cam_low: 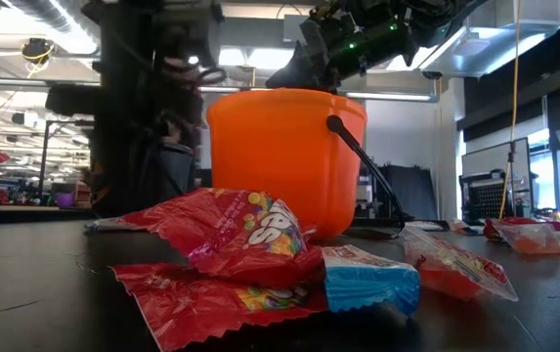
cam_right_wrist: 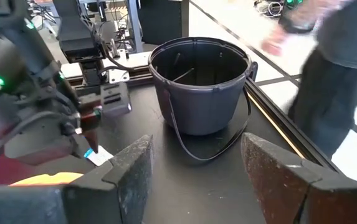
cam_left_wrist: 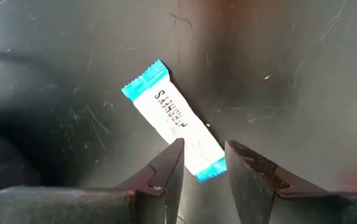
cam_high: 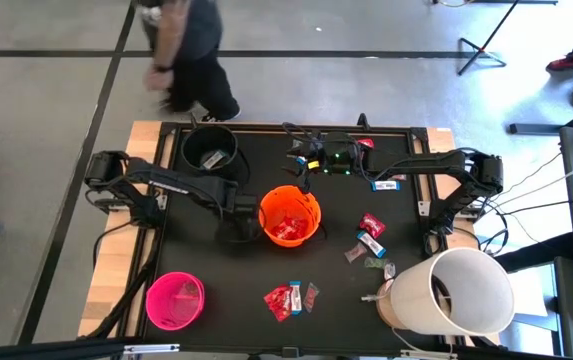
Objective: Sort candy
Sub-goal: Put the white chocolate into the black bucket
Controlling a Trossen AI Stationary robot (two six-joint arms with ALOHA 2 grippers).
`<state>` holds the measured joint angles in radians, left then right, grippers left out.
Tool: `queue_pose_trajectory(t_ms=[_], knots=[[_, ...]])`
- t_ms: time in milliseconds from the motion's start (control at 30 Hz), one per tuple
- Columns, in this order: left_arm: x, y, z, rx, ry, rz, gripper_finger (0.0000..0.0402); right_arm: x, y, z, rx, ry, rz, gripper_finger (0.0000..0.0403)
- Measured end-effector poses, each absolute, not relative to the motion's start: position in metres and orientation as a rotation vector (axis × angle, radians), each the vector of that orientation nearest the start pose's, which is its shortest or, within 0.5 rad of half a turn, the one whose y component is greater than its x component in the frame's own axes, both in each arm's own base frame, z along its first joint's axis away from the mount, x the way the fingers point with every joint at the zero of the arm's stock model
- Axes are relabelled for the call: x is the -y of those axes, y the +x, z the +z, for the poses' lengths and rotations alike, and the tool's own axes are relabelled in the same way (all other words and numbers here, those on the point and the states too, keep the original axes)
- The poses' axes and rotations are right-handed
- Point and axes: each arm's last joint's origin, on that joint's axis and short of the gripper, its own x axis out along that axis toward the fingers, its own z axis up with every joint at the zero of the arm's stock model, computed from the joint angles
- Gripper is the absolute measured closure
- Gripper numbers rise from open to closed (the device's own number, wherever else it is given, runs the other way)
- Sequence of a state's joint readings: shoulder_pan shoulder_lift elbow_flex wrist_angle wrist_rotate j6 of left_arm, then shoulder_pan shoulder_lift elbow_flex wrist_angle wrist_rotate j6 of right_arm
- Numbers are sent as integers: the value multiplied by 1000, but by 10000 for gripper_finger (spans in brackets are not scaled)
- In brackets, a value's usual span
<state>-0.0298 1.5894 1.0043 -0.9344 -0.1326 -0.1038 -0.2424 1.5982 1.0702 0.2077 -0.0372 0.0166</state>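
- Two dark arms reach over the black bench (cam_high: 196, 250); the left hand (cam_left_wrist: 202, 165) is low, just beside the orange bucket (cam_high: 289, 215), its fingers (cam_left_wrist: 169, 171) slightly parted over one end of a blue-and-white bar (cam_left_wrist: 175, 118) lying flat on the bench; the fingers straddle that end, and whether they touch the wrapper cannot be told
- The right hand (cam_right_wrist: 194, 165) hangs near the far side of the bench, its fingers wide apart and holding nothing; the black bucket (cam_right_wrist: 200, 84) stands upright ahead of it, handle down on the bench
- Red packets (cam_high: 284, 297) lie in a small cluster near the front edge, between the pink bucket (cam_high: 174, 300) and the white bucket (cam_high: 451, 292), which stands upright at the front right corner; in the low view these packets (cam_low: 231, 240) overlap a blue-ended wrapper (cam_low: 367, 279)
- More candy (cam_high: 371, 240) is scattered right of the orange bucket; one further bar (cam_high: 388, 184) lies near the right arm; red wrappers (cam_high: 286, 230) show inside the orange bucket
- A person (cam_high: 191, 50) in dark clothing stands on the floor beyond the bench's far edge
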Motion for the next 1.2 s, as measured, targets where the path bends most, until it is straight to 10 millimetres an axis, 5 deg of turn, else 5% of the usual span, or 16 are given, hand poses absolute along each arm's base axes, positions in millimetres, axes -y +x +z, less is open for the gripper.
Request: queue_pose_trajectory(t_ms=[233, 433, 600, 733, 967, 1200], knots=[[12, 267, 200, -1360, -33, 266, 291, 86, 351, 265, -317, 61, -206, 164], [15, 230, 209, -1097, -132, 392, 291, 85, 351, 265, -319, 58, -205, 164], [9, 203, 190, -899, -330, 410, 277, 85, 351, 265, -318, 40, -202, 164], [9, 193, 169, -905, -417, 410, 236, 85, 351, 265, -319, 39, -202, 164], [8, 194, 148, -935, -399, 468, 167, 85, 351, 265, -317, 39, -201, 164], [8, 202, 126, -1023, -359, 500, 147, 85, 351, 265, -318, 39, -201, 164]])
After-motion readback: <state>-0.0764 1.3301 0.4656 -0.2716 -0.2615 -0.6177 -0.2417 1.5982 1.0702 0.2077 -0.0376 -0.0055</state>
